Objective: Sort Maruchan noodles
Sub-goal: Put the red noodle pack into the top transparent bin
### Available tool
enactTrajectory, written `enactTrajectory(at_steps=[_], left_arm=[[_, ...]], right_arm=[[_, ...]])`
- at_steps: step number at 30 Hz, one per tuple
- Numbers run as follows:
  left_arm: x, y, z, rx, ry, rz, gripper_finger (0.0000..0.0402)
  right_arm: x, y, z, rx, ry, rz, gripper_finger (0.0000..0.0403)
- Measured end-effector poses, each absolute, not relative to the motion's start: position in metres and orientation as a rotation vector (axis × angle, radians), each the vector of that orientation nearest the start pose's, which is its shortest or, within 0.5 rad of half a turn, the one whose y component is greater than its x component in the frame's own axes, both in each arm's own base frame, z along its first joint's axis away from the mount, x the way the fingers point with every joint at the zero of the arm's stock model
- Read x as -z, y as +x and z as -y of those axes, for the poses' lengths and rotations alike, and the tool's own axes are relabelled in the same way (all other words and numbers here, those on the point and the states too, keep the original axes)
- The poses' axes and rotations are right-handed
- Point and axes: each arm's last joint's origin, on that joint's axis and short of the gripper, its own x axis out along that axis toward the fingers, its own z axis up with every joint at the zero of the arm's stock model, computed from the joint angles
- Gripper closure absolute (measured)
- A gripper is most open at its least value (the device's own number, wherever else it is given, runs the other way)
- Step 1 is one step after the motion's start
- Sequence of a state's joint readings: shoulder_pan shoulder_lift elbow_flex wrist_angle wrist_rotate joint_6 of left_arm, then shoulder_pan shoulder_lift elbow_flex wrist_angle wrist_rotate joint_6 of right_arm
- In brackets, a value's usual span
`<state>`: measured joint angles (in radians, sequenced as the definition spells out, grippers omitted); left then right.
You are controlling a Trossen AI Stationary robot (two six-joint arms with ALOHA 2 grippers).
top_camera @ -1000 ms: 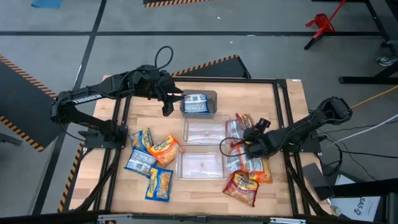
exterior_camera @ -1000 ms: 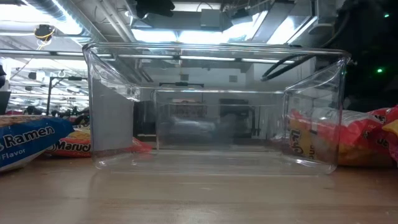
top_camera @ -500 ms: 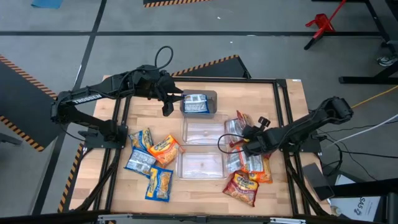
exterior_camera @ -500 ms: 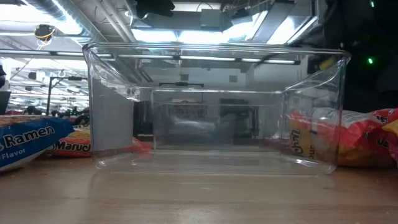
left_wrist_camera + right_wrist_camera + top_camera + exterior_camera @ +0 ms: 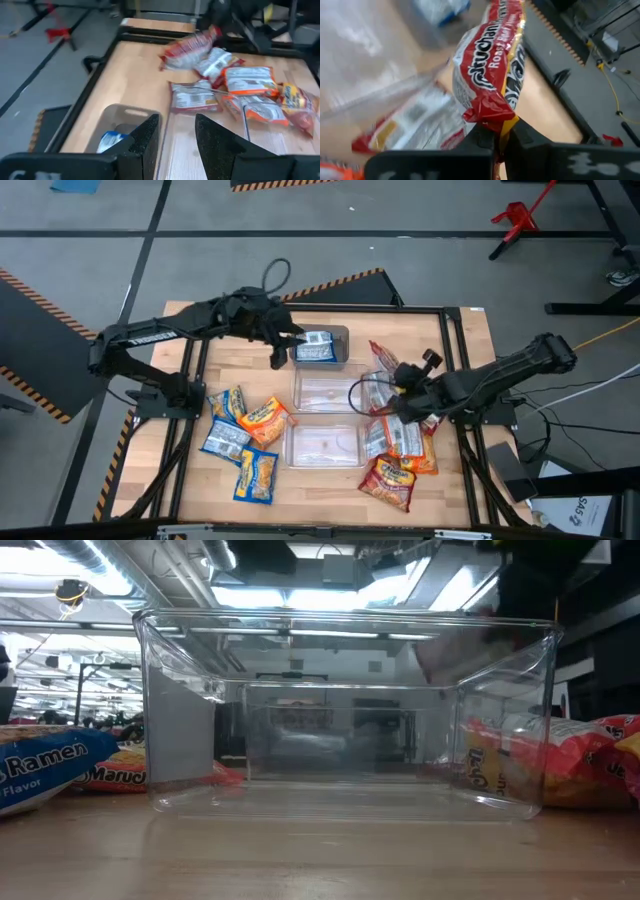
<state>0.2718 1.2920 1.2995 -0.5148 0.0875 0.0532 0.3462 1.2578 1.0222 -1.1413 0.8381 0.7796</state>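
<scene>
1 red packet in right hand

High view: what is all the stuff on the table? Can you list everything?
table: one, light wood, under everything
bins: three, two clear and the far one grey, in a row down the middle
blue packet: one, blue, inside the far bin
left packets: four, blue-and-yellow and orange, left of the bins
right packets: several overlapping, exact count unclear, red, orange and silver, right of the bins
red packet: one, red and silver, lifted above the right packets
left gripper: one, dark, open, beside the far bin
right gripper: one, dark, shut on the red packet's end
</scene>
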Motion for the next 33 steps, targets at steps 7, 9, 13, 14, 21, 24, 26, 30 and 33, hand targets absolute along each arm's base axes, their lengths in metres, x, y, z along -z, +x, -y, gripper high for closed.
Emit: enactTrajectory(at_steps=[7,9,13,14,21,24,26,30,33], left_arm=[[-0.336,0.301,-0.079,-0.026,0.058,-0.408,0.0244],[-0.33,0.31,-0.081,-0.012,0.067,-0.381,0.0226],[-0.319,0.326,-0.085,-0.004,0.074,-0.344,0.0195],[-0.316,0.33,-0.086,0.012,0.068,-0.338,0.0188],[-0.298,0.35,-0.089,0.082,0.027,-0.307,0.0153],[-0.297,0.352,-0.091,0.074,0.032,-0.294,0.0148],[-0.298,0.353,-0.092,0.081,0.042,-0.271,0.0148],[-0.304,0.355,-0.091,0.12,0.063,-0.204,0.0147],[-0.308,0.355,-0.091,0.148,0.072,-0.168,0.0147]], right_arm=[[-0.321,0.193,-0.046,0.775,-0.055,-0.72,0.0402],[-0.33,0.191,-0.045,0.759,-0.053,-0.702,0.0403],[-0.345,0.189,-0.044,0.722,-0.064,-0.679,0.0403],[-0.348,0.19,-0.045,0.705,-0.068,-0.677,0.0403],[-0.362,0.196,-0.048,0.599,-0.077,-0.65,0.0403],[-0.367,0.196,-0.049,0.567,-0.053,-0.646,0.0403],[-0.368,0.196,-0.05,0.543,-0.043,-0.653,0.0403],[-0.369,0.2,-0.053,0.457,-0.027,-0.654,0.0403],[-0.371,0.202,-0.055,0.412,-0.018,-0.643,0.0403]])
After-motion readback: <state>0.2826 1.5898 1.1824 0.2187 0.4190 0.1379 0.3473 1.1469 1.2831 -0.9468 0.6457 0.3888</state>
